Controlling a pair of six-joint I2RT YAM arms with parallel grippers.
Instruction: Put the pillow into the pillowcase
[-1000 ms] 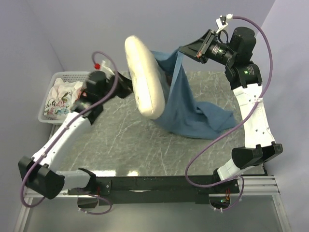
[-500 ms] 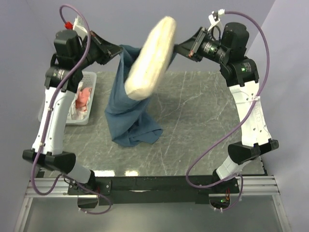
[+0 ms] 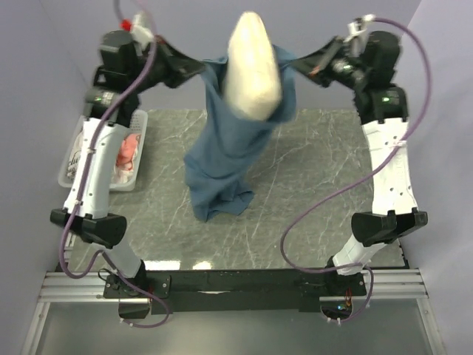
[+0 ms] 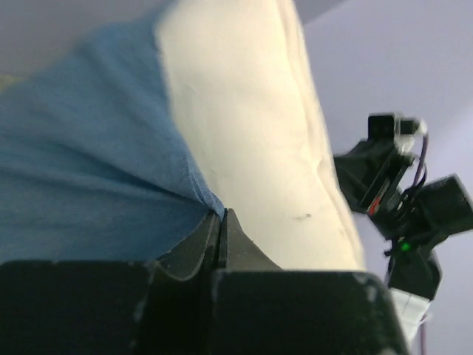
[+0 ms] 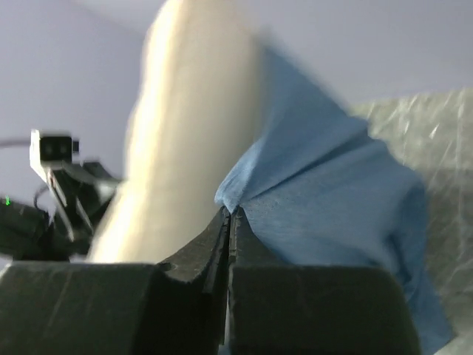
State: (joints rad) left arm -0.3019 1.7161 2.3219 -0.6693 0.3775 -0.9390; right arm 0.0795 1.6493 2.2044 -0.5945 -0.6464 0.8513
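Observation:
The dusty-blue pillowcase [image 3: 222,148] hangs high above the table, stretched by its top edge between both raised arms. My left gripper [image 3: 199,71] is shut on its left corner [image 4: 199,196], my right gripper [image 3: 303,66] on its right corner [image 5: 233,196]. The cream-white pillow [image 3: 253,66] stands on end in the case's open mouth, its upper half sticking out. It also fills the left wrist view [image 4: 251,133] and shows blurred in the right wrist view [image 5: 185,133]. The case's lower end rests crumpled on the table [image 3: 218,203].
A white basket [image 3: 70,174] holding printed white and pink cloth sits at the table's left edge, behind the left arm. The grey marbled table top [image 3: 310,192] lies below. Purple cables loop from both arms.
The left gripper has risen and pulled the pillowcase's edge wider. The pillow has swung from a tilt to upright and sits lower in the case's mouth. The hanging case has shifted slightly right.

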